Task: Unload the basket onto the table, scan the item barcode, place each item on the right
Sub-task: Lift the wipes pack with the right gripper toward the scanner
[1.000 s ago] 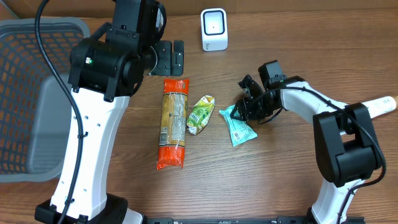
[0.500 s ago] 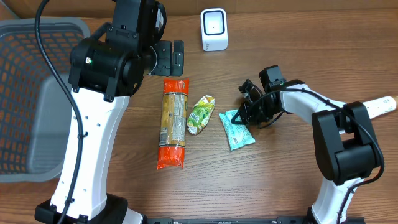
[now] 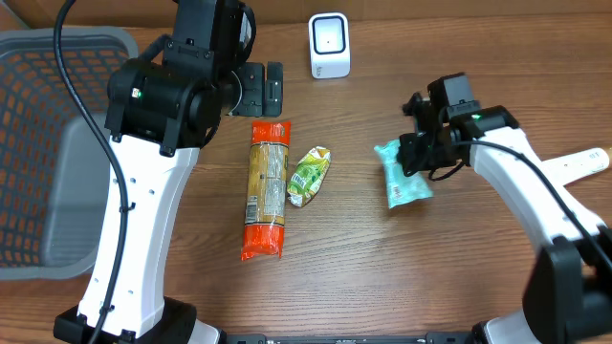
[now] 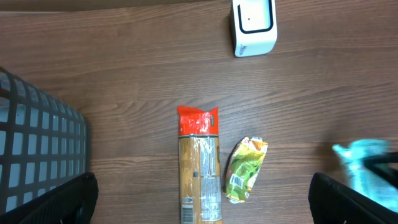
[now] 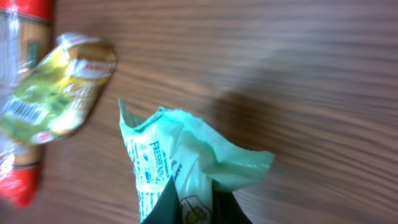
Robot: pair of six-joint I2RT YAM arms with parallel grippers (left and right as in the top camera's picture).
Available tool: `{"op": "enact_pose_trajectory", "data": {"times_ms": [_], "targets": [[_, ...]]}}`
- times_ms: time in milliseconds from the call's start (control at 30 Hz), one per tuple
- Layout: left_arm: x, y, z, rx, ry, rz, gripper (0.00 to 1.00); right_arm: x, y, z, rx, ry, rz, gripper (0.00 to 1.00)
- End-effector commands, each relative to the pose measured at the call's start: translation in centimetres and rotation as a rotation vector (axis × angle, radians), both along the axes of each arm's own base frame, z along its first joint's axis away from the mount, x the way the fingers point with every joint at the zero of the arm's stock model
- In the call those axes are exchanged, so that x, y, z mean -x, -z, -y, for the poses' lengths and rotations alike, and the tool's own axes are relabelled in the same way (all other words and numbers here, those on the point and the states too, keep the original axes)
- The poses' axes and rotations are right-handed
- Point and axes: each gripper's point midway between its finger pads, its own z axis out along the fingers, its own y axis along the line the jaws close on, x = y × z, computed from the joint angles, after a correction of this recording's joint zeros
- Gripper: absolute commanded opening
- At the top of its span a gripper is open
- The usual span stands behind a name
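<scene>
So my right gripper point(image 3: 418, 153) is clamped nearly all the way shut on one crumpled end of the teal packet point(image 3: 404, 177). The rest of it hangs out past my fingertips, and going by the shadow under it, it looks to be off the table.

My worry is that it's a thin pinch on slippery film. If I swing fast, the packet could slide out or flop around.

Other snag: from my wrist cam I only see some print on the packet, no barcode. If the code sits on the far face or in a crease, the white scanner point(image 3: 329, 45), well apart from my jaws and off to one side, won't read it.

The green snack bag point(image 3: 309, 175) lies between me and the pasta pack point(image 3: 267, 186), so a low pass might clip it. My left gripper point(image 3: 260, 88) is wide open and holding nothing.
</scene>
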Motion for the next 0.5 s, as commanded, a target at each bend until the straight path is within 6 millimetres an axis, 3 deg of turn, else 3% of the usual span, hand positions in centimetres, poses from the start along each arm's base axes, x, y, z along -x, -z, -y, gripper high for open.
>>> {"op": "enact_pose_trajectory", "data": {"times_ms": [0, 167, 267, 467], "targets": [[-0.2, 0.0, -0.3, -0.019, 0.004, 0.003, 1.0, -0.6, -1.1, 4.8, 0.312, 0.227, 0.079, 0.04], [-0.2, 0.0, -0.3, -0.019, 0.004, 0.003, 1.0, -0.6, -2.6, 8.2, 0.584, 0.463, 0.2, 0.04], [-0.2, 0.0, -0.3, -0.019, 0.004, 0.003, 1.0, -0.7, -3.4, 8.0, 0.674, 0.486, 0.274, 0.04], [-0.2, 0.0, -0.3, -0.019, 0.004, 0.003, 0.99, -0.4, -1.2, 9.2, 0.876, 0.433, 0.241, 0.04]]}}
